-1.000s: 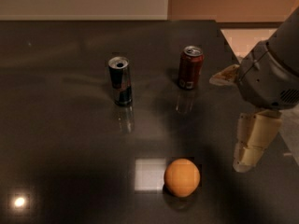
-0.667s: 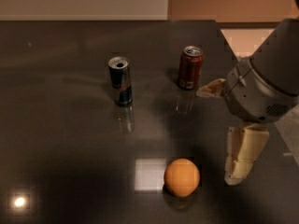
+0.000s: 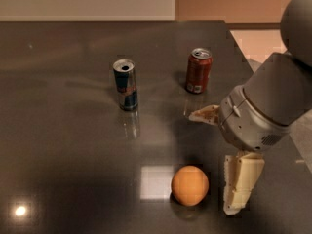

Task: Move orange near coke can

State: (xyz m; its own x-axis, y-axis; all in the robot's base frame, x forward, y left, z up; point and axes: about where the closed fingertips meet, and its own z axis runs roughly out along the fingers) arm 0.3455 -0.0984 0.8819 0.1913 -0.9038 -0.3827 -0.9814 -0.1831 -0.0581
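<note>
With pincer (image 3: pixel 212 164) spread wide and empty just beside the orange (image 3: pixel 189 185), risks knocking it rolling across the bench (image 3: pixel 63 145), away from the coke can (image 3: pixel 198 70).

Setting: indoor robot test space. Evidence: dark glossy bench (image 3: pixel 73 145), plain cream wall (image 3: pixel 87 1), robot arm (image 3: pixel 273 106) with end effector (image 3: pixel 212 163) over bench's right front.
</note>
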